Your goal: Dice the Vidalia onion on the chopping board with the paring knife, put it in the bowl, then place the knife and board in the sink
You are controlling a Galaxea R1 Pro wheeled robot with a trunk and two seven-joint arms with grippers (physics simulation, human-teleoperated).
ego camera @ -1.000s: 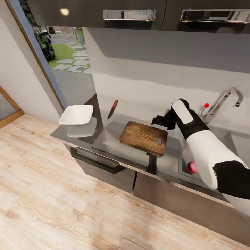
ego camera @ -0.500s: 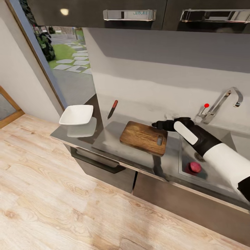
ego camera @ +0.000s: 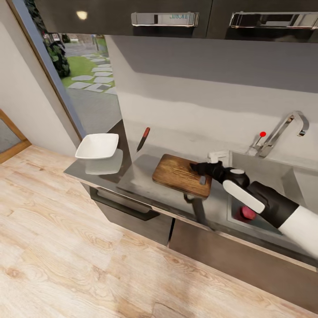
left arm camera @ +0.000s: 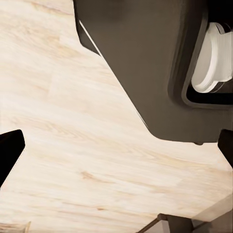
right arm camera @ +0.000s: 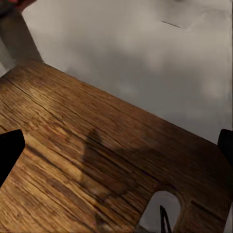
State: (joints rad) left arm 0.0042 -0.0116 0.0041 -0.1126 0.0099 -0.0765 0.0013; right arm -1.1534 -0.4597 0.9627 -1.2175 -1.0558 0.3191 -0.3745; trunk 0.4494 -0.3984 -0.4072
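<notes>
Oddly, the right gripper (ego camera: 194,167) is hovering spread and empty over the chopping board (ego camera: 179,173), while the onion (ego camera: 247,213) is lying in the sink (ego camera: 282,176).

Chopping board (ego camera: 182,173): dark brown wood, grain seen, matt. Countertop (ego camera: 137,176): grey, glossy, mirror-like. Sink (ego camera: 265,176): grey steel, dull sheen. Tap (ego camera: 285,128): chrome, polished. Bowl (ego camera: 97,145): white, smooth. Floor (ego camera: 66,256): pale wood planks.

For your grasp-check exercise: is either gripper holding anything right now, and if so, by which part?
Nothing is held. The right gripper hangs open over the chopping board near its slot handle; the left gripper's fingertips are spread above bare floor.
</notes>
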